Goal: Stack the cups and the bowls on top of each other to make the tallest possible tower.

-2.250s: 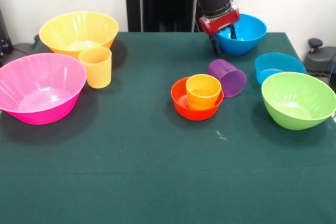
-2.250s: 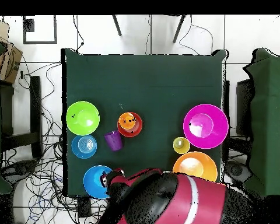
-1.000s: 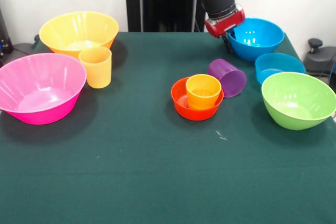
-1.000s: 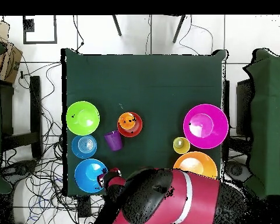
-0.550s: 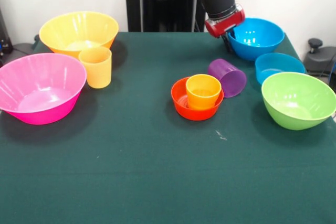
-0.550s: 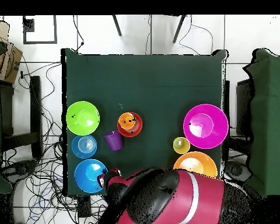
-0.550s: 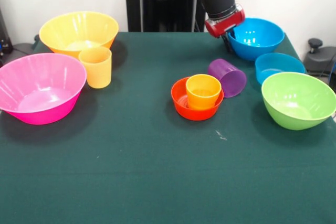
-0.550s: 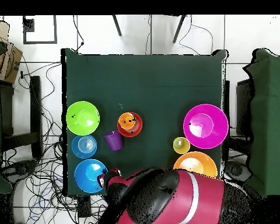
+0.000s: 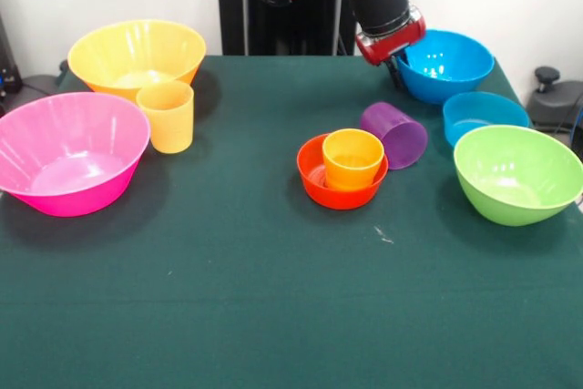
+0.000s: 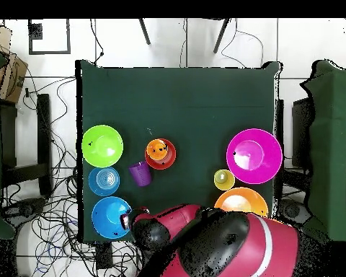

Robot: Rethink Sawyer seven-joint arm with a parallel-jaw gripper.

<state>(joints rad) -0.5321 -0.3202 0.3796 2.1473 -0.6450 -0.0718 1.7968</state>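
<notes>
Green cloth covers the counter (image 9: 228, 307). At its far right corner the claw (image 9: 397, 67) sits at the rim of the medium blue bowl (image 9: 444, 63); I cannot tell whether it is clamped on the rim. Mid-counter, the orange cup (image 9: 352, 158) stands upright in the small red-orange bowl (image 9: 314, 175), with the purple cup (image 9: 393, 134) lying tipped just beside it. Further right sit the small blue bowl (image 9: 483, 116) and the lime green bowl (image 9: 517, 173).
</notes>
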